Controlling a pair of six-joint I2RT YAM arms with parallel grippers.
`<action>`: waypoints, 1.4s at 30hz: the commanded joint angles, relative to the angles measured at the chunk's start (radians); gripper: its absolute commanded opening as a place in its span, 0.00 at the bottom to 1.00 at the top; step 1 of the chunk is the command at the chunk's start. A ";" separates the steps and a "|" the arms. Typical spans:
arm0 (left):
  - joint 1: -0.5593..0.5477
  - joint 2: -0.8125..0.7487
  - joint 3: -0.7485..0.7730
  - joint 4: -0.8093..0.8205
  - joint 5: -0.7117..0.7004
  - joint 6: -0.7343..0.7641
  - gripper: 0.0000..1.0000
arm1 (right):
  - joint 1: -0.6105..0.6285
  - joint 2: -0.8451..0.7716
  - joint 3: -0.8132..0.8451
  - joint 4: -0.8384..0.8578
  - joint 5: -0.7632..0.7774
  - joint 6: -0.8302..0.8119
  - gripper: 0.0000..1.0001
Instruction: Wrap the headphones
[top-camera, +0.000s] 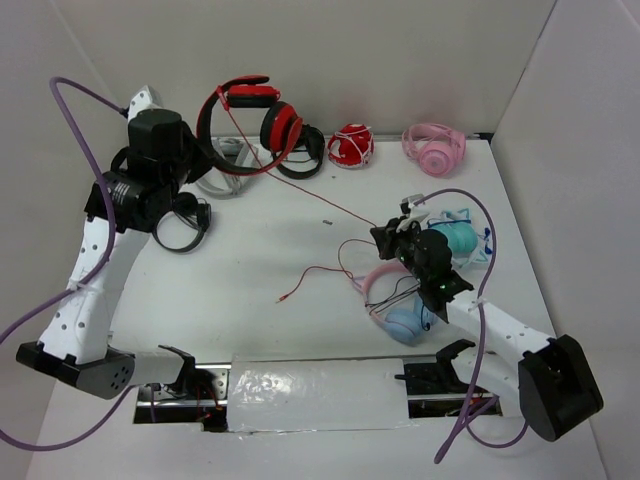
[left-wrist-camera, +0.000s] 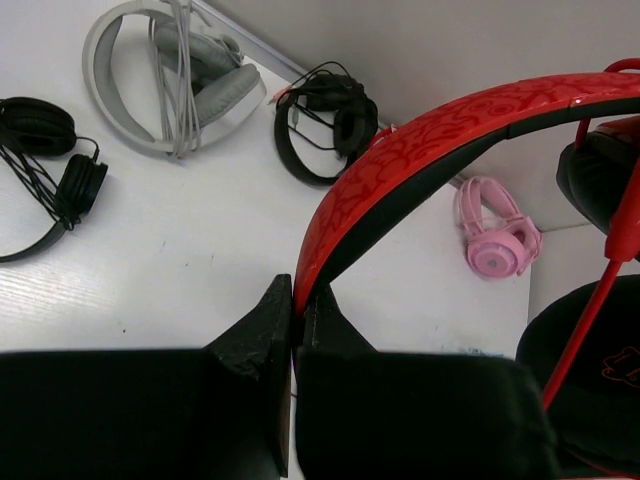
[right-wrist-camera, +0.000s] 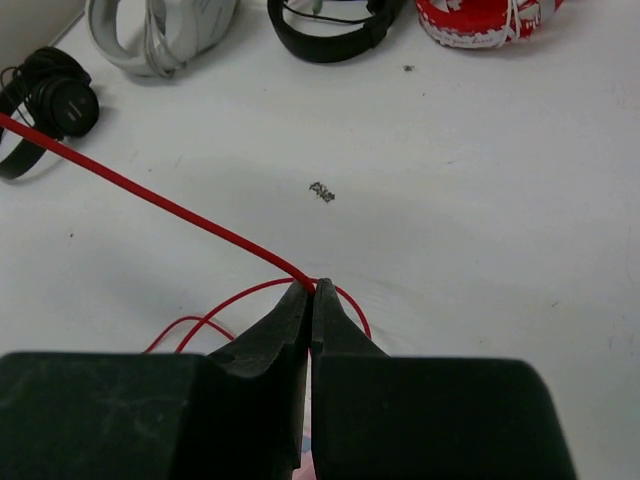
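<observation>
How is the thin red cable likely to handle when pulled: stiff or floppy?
Probably floppy: past the right gripper the cable lies in loose curls on the table. It likely straightens only under tension, like the span up to the headphones. Being thin, it may slip through the pinch.

red cable (right-wrist-camera: 200, 224) strung across centre, near-left open

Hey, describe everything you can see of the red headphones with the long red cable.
The headphones are over-ear, with a glossy red patterned headband lined in black, and round red-and-black earcups with dark padding. The left gripper is shut on the headband and holds them raised over the far side of the table. Their thin red cable runs taut down to the right gripper, which pinches it. The rest loops loosely on the table and ends in the plug.
</observation>
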 joint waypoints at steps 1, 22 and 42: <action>0.009 -0.004 0.066 0.098 -0.047 -0.028 0.00 | 0.002 0.001 0.015 -0.044 0.047 -0.006 0.00; -0.034 -0.185 -0.403 0.426 0.805 0.467 0.00 | -0.073 0.364 0.441 0.039 0.070 -0.069 0.00; -0.305 0.185 -0.333 0.127 0.084 0.588 0.00 | -0.028 0.260 0.846 -0.423 0.032 -0.376 0.00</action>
